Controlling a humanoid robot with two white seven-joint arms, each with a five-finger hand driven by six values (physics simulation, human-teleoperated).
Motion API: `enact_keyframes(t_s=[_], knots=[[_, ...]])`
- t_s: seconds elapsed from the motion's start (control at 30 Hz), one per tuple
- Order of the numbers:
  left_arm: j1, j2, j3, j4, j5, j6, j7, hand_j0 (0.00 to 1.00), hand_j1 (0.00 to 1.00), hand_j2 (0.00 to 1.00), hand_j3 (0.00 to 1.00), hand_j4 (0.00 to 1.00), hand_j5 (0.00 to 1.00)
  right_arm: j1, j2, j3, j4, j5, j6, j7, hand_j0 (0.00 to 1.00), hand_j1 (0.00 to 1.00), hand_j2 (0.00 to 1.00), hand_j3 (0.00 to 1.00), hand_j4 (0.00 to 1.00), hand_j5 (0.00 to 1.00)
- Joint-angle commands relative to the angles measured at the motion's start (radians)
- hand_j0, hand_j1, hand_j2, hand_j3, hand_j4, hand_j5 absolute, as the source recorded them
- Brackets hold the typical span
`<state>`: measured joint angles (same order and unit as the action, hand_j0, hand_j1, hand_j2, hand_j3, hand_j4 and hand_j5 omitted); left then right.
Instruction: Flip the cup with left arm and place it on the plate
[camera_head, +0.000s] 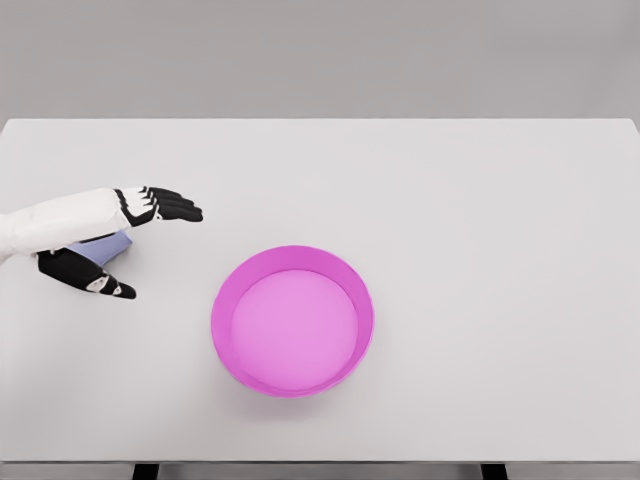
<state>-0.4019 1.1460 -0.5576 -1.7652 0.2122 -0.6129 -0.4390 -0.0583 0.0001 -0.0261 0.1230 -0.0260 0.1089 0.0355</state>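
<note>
A lavender cup (108, 246) lies at the table's left, mostly hidden under my left hand (160, 252); only a small pale patch of it shows, so I cannot tell which way it lies. The white arm comes in from the left edge. Its black fingers (170, 207) stretch straight out to the right above the cup, and the thumb (105, 285) points out below it, so the hand is spread open around the cup, not closed on it. The magenta plate (219, 322), a shallow round dish with a raised rim, sits to the right of the hand, with nothing in it.
The white table (480, 220) spans the whole view, its far edge against a grey wall and its front edge along the bottom. My right arm does not show.
</note>
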Motion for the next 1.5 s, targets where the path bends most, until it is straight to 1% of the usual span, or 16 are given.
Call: enact_keyframes(t_s=[0.0,0.37,0.4,0.47,0.5,0.53,0.67,0.87,0.97,1.0,1.07,1.1,1.2,1.27,1.33,1.47], knots=[[0.0,0.0,-0.002,0.0,0.007,0.002,0.0,1.0,1.0,1.0,1.0,1.0,1.0,0.0,0.0,0.002,0.003,0.0,0.0,0.001,1.0,1.0,1.0,1.0,1.0,1.0],[0.0,0.011,-0.018,0.001,0.027,0.002,0.002,1.0,1.0,1.0,1.0,1.0,1.0,0.0,0.0,-0.003,0.003,0.0,0.0,0.001,1.0,1.0,1.0,1.0,1.0,1.0],[-0.052,0.009,-0.096,0.001,0.026,0.002,0.0,1.0,1.0,1.0,1.0,1.0,1.0,0.0,0.0,-0.003,0.003,0.0,0.0,0.001,1.0,1.0,1.0,1.0,1.0,1.0],[-0.267,0.037,-0.39,0.009,0.042,0.002,0.002,1.0,1.0,1.0,1.0,1.0,1.0,0.0,0.0,-0.003,0.003,0.0,0.0,0.001,1.0,1.0,1.0,1.0,1.0,1.0],[-0.336,0.044,-0.504,0.007,0.087,0.002,0.0,1.0,1.0,1.0,1.0,1.0,1.0,0.0,0.0,-0.003,0.003,0.0,0.0,0.001,1.0,1.0,1.0,1.0,1.0,1.0],[-0.359,0.047,-0.535,0.007,0.13,0.002,0.0,1.0,1.0,1.0,1.0,1.0,1.0,0.0,0.0,-0.003,0.003,0.0,0.0,0.001,1.0,1.0,1.0,1.0,1.0,1.0],[-0.351,0.083,-0.352,0.003,0.17,0.002,0.0,1.0,1.0,1.0,1.0,1.0,1.0,0.0,0.0,-0.003,0.003,0.0,0.0,0.001,1.0,1.0,1.0,1.0,1.0,1.0],[-0.305,0.093,-0.312,0.001,0.208,0.002,0.009,1.0,1.0,1.0,1.0,1.0,1.0,0.0,0.0,-0.003,0.003,0.0,0.0,0.001,1.0,1.0,1.0,1.0,1.0,1.0],[-0.282,0.09,-0.312,0.001,0.306,0.002,0.025,1.0,1.0,1.0,1.0,1.0,1.0,0.0,0.0,-0.003,0.003,0.0,0.0,0.001,1.0,1.0,1.0,1.0,1.0,1.0],[-0.278,0.092,-0.312,0.001,0.351,0.002,0.086,1.0,1.0,1.0,1.0,1.0,1.0,0.0,0.0,-0.003,0.003,0.0,0.0,0.001,1.0,1.0,1.0,1.0,1.0,1.0],[-0.258,0.09,-0.312,0.001,0.362,0.162,0.357,1.0,1.0,1.0,1.0,1.0,1.0,0.0,0.0,-0.003,0.003,0.0,0.0,0.001,1.0,1.0,1.0,1.0,1.0,1.0],[-0.253,0.084,-0.303,0.001,0.362,0.254,0.373,0.97,0.97,0.97,0.97,0.97,0.97,0.0,0.0,-0.003,0.003,0.0,0.0,0.001,1.0,1.0,1.0,1.0,1.0,1.0],[-0.203,0.083,-0.272,0.001,0.365,0.418,0.381,1.0,1.0,1.0,1.0,1.0,1.0,0.0,0.0,-0.003,0.003,0.0,0.0,0.001,1.0,1.0,1.0,1.0,1.0,1.0],[-0.158,0.086,-0.272,0.001,0.366,0.424,0.358,1.0,1.0,1.0,1.0,1.0,1.0,0.0,0.0,-0.003,0.003,0.0,0.0,0.001,1.0,1.0,1.0,1.0,1.0,1.0],[-0.14,0.092,-0.269,0.001,0.369,0.429,0.246,1.0,1.0,1.0,1.0,1.0,1.0,0.0,0.0,-0.003,0.003,0.0,0.0,0.001,1.0,1.0,1.0,1.0,1.0,1.0],[-0.04,0.089,-0.136,0.003,0.363,0.542,0.22,1.0,1.0,1.0,1.0,1.0,1.0,0.0,0.0,-0.003,0.003,0.0,0.0,0.001,1.0,1.0,1.0,1.0,1.0,1.0]])
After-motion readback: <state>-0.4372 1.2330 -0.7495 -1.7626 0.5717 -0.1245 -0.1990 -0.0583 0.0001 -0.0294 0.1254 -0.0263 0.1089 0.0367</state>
